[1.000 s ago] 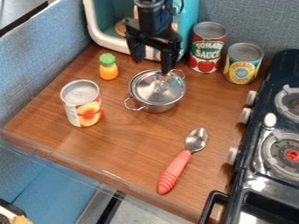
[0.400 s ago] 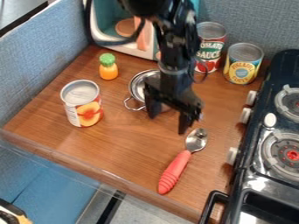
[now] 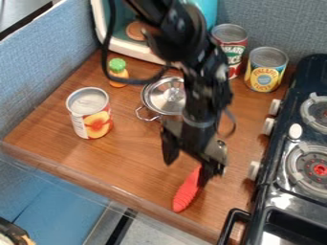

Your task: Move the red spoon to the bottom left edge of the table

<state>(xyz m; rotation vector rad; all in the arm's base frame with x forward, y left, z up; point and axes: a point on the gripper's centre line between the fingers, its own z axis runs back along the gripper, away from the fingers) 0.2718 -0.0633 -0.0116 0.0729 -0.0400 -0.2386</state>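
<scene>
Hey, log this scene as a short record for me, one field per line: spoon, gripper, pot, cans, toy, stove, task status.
spoon: red-handled spoon, lying on the table, bowl partly hidden
gripper: open, low over the spoon's handle
pot: small metal pot, lid on, partly behind the arm
cans: peach can at left; red can and yellow-labelled can at back right
toy: small pineapple, behind the peach can
stove: black stove, right side
task status: spoon not at bottom left edge
</scene>
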